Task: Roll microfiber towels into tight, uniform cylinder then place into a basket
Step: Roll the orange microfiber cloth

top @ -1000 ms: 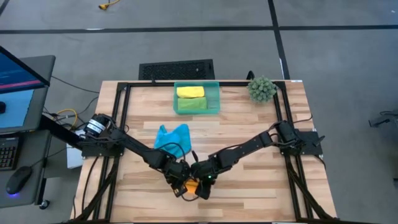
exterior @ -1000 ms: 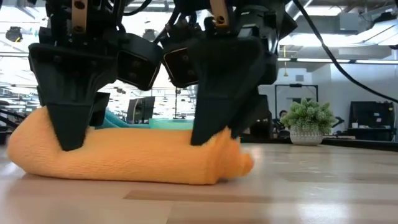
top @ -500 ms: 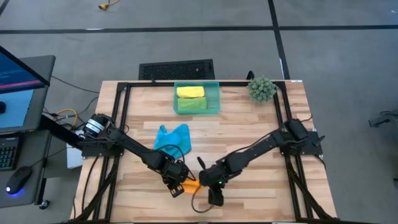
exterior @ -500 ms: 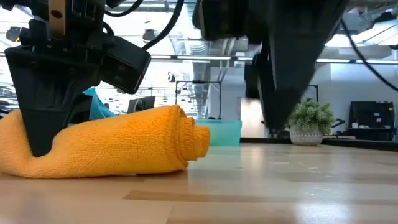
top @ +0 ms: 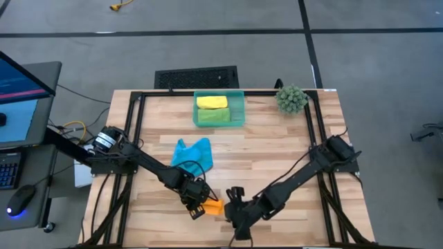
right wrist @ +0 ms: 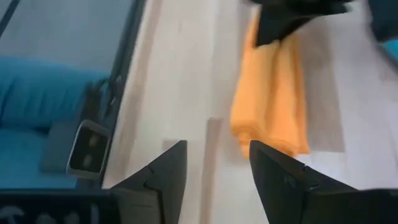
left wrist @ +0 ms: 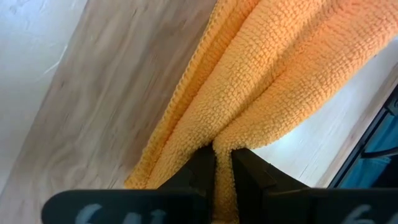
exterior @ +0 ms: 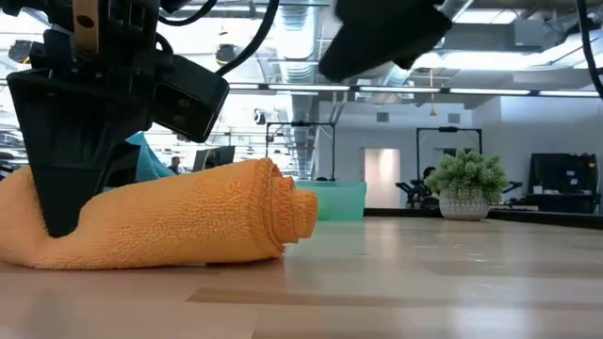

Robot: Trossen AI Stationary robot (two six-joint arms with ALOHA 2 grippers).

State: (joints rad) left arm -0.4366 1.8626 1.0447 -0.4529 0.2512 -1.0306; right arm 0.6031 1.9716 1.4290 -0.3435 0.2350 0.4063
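Observation:
The orange towel (exterior: 170, 221) lies rolled on the table near its front edge, with its spiral end (exterior: 287, 212) toward the right. My left gripper (top: 196, 202) is shut on the roll's left end. My right gripper (right wrist: 217, 149) stands open above the table, just right of the roll (top: 212, 205), and touches nothing. The teal basket (top: 237, 104) at the far middle holds a yellow towel (top: 212, 102) and a green towel (top: 212, 116). A blue towel (top: 192, 152) lies crumpled on the table between the basket and the roll. My left gripper pinches a ridge of the orange towel (left wrist: 227, 140) between its two fingers (left wrist: 202, 171), at the roll's left end (exterior: 28, 235). The fingers come steeply from above, pointing down. The roll lies along the table, its right end free.
A spiky green plant ball (top: 291, 99) stands at the far right corner. A black frame (top: 136, 124) runs along the table's left, far and right sides. Bare wood (top: 291, 207) lies to the right of the roll.
My right gripper has let go of the roll's right end. It has risen, rolling its wrist as it went. The freed right end has sprung back and now shows its spiral. My left gripper keeps its hold.

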